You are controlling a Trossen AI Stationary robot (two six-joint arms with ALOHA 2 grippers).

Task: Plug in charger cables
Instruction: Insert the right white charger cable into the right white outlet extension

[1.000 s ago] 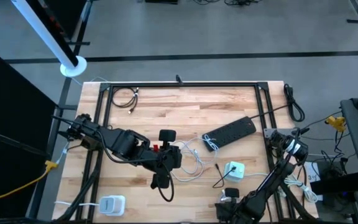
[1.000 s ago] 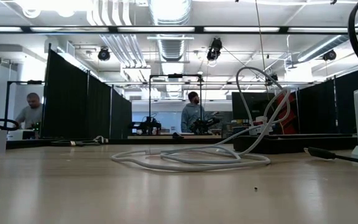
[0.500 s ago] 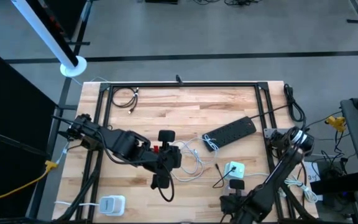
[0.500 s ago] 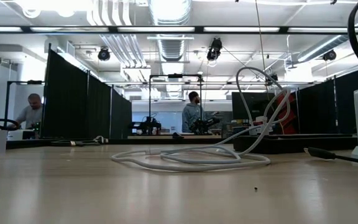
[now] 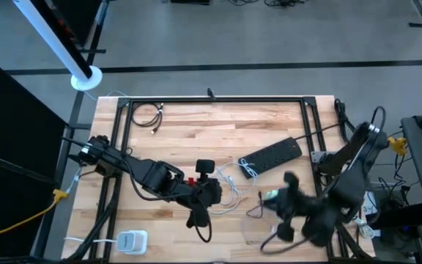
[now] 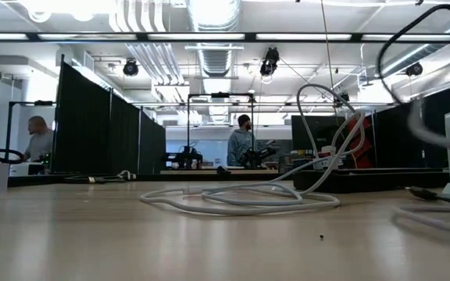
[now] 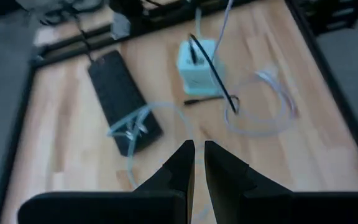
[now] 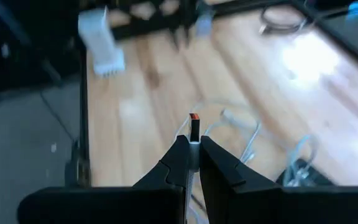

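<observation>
- The right tool (image 8: 193,147) is clamped on a small plug (image 8: 194,119). The plug is a short flat stub with a reddish tip that stands out past the fingertips. A thin white lead trails back between the fingers.
- In the high view this arm hangs over the counter (image 5: 196,125) at about 4 o'clock from its centre.
- The left tool (image 7: 199,150) has its fingers together, and whether it pinches anything cannot be told. It sits near the counter's middle.
- The charger cables (image 5: 229,193) lie at about 3 o'clock from the left tool. They are thin white loops, loose and springy-looking, with one thin black lead among them.
- A smaller dark coil (image 5: 149,114) rests apart, near the 11 o'clock corner.
- The charger block (image 7: 197,65) is a pale, smooth, boxy cube with a black lead already rising from it. The power strip (image 5: 271,154) is a long matte black bar at about 2 o'clock from the left tool.
- The step in hand is probably lifting the held plug high off the counter.
- To plug it in well later, the plug should stay square to the port and go in straight, with slack left in the lead.
- The light block may slide on the smooth wood, so the left tool could steady it.
</observation>
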